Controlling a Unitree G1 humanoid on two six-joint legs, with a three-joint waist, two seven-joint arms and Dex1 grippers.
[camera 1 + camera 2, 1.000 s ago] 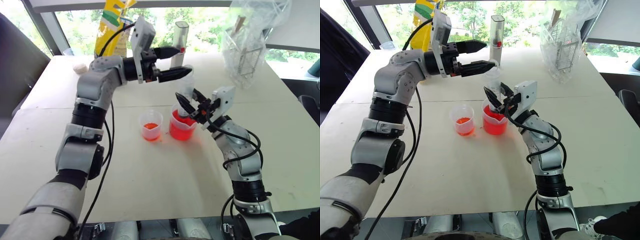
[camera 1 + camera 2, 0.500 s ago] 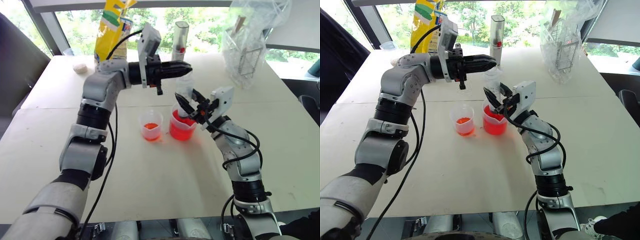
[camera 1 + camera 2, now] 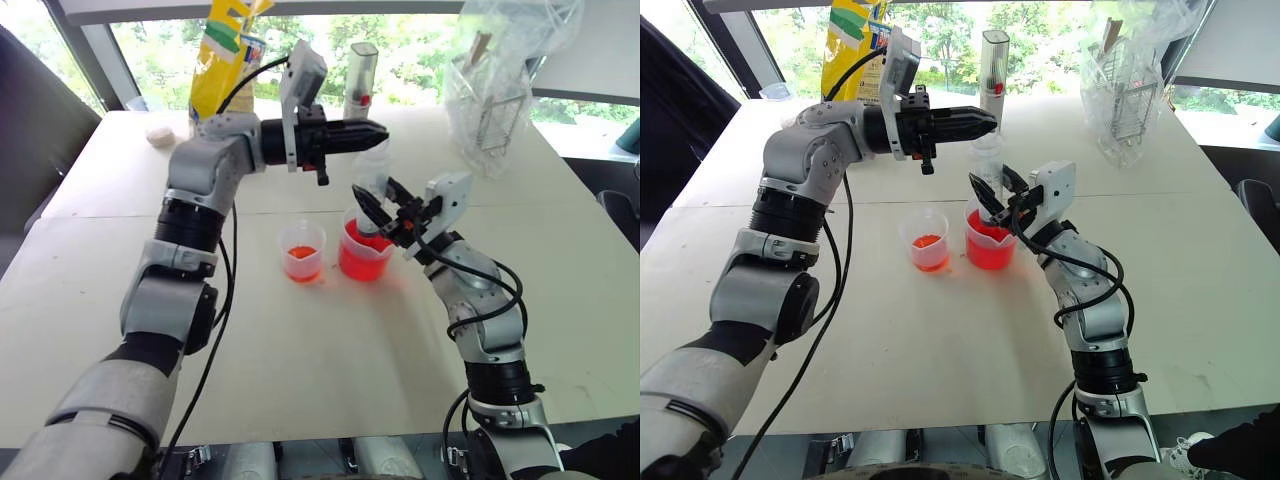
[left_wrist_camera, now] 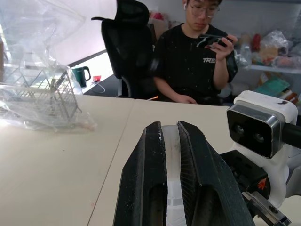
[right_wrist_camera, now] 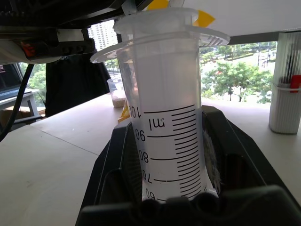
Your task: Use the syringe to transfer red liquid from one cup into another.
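1. Near edge of the surface (image 3: 300, 400): bare and wide, ample room to swing either arm back.
2. Smaller cup (image 3: 302, 251), a little red liquid (image 3: 301, 252) in its bottom, just beside the larger beaker (image 3: 364, 254), which is about half full.
3. Right gripper (image 3: 385, 207) clenched around the barrel of the syringe (image 5: 164, 117), held upright with its tip down in the beaker.
4. Left gripper (image 3: 372, 132) level above, fingers (image 4: 164, 188) pressed together on what looks like the plunger top.
5. Risks, as judged: plunger slipping from the narrow pinch; a crooked pull tilting the barrel and tipping the beaker onto the close-set cup; drips during the crossing.
6. Farther back: tall bottle (image 3: 361, 80), yellow bag (image 3: 226, 55), wire rack in plastic (image 3: 490, 95); well apart, little in the way.
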